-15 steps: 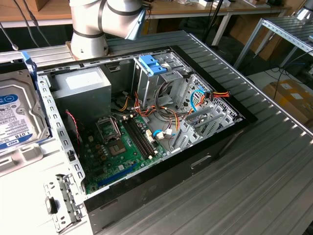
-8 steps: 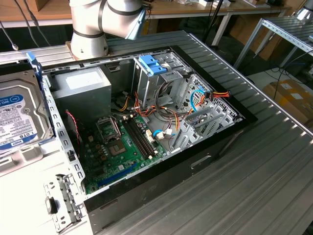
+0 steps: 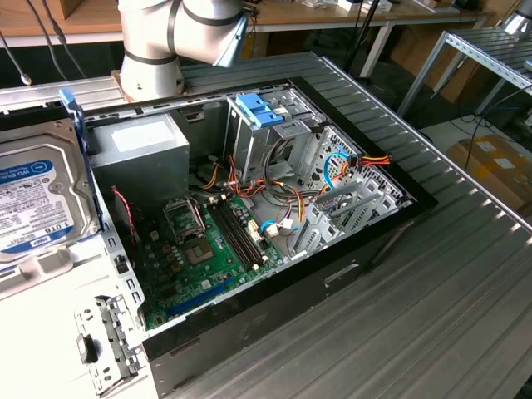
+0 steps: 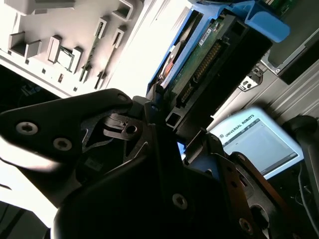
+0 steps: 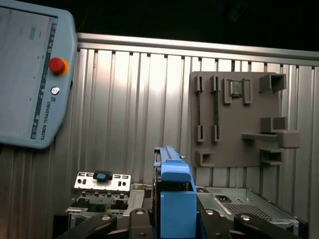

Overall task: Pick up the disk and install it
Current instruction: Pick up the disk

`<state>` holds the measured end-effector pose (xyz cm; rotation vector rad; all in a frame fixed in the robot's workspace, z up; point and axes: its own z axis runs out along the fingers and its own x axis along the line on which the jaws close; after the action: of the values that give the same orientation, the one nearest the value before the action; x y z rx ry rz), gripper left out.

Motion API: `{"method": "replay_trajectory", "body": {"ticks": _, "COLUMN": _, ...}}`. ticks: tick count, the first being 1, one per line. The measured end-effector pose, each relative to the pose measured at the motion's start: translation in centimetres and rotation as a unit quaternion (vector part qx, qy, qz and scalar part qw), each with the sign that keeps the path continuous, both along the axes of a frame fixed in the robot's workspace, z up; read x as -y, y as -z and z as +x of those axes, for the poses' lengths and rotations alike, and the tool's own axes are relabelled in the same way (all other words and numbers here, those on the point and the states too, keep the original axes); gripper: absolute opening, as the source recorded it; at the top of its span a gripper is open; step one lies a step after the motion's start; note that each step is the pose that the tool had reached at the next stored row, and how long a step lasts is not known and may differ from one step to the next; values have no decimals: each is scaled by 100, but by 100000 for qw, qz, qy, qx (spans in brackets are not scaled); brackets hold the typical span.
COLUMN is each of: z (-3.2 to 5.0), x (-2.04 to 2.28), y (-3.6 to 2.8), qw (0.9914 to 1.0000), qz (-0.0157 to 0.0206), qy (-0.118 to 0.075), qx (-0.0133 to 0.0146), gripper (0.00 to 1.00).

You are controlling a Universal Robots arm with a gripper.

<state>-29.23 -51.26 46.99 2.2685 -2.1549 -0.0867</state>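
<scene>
My gripper (image 5: pixel 174 217) clamped the disk (image 5: pixel 174 191) tightly, beside the computer case (image 3: pixel 274 307). I judged picking done, installing not.

Blue-framed grey disk (image 3: pixel 37 195), green motherboard (image 3: pixel 204 249), ribbed silver table (image 3: pixel 449 291).

disk (image 5: pixel 174 191) upright in claw (image 5: pixel 175 221), grey fixture plate (image 5: pixel 234 124), teach pendant (image 5: pixel 27 74), ribbed table (image 5: pixel 129 99)

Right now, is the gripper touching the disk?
Touching. In the second wrist view the gripper clamps the end of the disk, its fingers pressed flush against it. In the first wrist view the disk stands between them.
</scene>
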Motion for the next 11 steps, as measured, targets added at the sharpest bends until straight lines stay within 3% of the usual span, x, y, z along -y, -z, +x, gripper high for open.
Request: {"method": "replay_trajectory", "body": {"ticks": 11, "z": 82, "x": 29, "y": 0, "qw": 100000, "qz": -1, "qy": 3, "qx": -6, "gripper": 36}}
